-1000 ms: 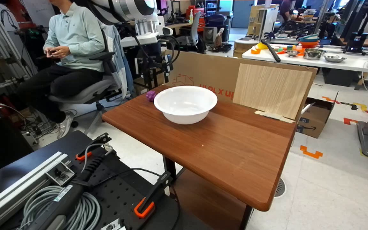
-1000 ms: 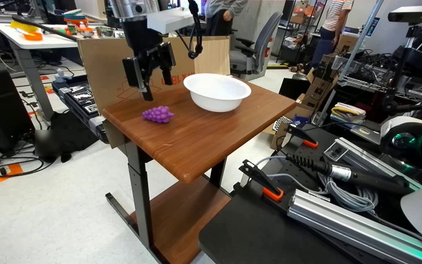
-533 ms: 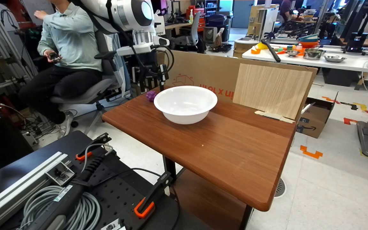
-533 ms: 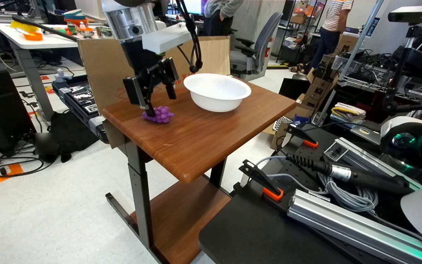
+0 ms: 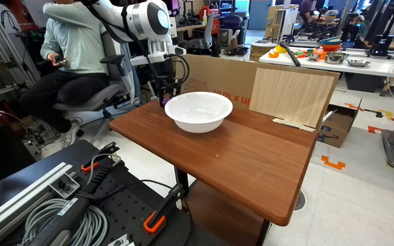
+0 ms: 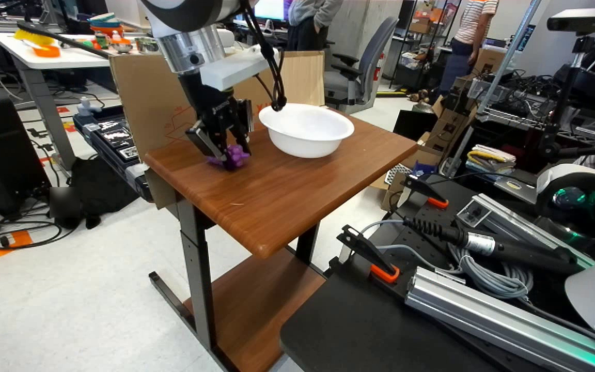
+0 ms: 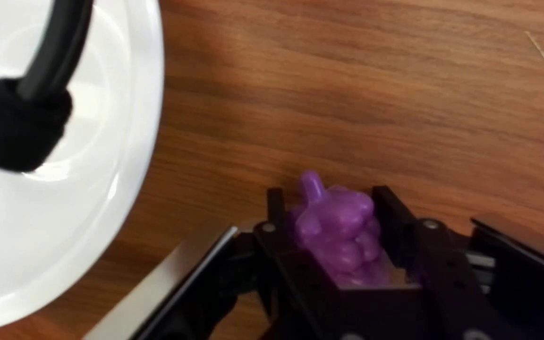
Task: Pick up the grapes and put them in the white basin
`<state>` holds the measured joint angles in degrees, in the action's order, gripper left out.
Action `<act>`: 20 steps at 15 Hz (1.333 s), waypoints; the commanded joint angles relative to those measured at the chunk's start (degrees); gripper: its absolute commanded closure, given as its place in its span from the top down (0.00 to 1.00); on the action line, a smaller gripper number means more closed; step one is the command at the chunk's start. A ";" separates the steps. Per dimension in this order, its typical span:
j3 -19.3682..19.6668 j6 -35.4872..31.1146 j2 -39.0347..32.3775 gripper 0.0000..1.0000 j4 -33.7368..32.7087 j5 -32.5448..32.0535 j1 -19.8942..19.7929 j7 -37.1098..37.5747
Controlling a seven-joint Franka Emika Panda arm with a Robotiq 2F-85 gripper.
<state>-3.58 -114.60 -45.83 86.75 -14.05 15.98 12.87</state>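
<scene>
The purple grapes [image 7: 343, 222] lie on the brown table, stem upward in the wrist view. My gripper [image 7: 329, 196] has its fingers against both sides of the bunch, shut on it. In an exterior view the near finger covers part of the grapes [image 6: 238, 154]; in another, only a little purple from the grapes [image 5: 166, 100] shows between the fingers and the bowl. The white basin [image 6: 302, 148] stands upright close beside the gripper, its inside bare in the exterior view [image 5: 197, 127]. At the left of the wrist view its rim [image 7: 148, 94] shows, partly behind a black cable.
A cardboard sheet [image 5: 224, 75] with a wood-grain panel [image 5: 291, 95] stands along one side of the table [image 5: 238, 160]. The table's rounded edge [image 6: 261, 248] is near the grapes. A black cable [image 7: 17, 125] hangs from the arm over the basin in the wrist view.
The arm has come down to the table, and the gripper has gone from open above the grapes to shut around them. The grapes have shifted slightly toward the basin, which has stayed put.
</scene>
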 commanded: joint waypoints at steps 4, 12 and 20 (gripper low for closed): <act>-0.69 0.88 3.70 0.22 -0.85 1.08 1.90 0.53; -1.14 -4.37 24.29 0.22 13.39 3.29 -2.79 -1.12; 1.84 -0.16 26.49 0.22 17.45 9.59 -11.99 -4.78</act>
<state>-2.19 -115.96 -18.66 103.33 -6.11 4.65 8.38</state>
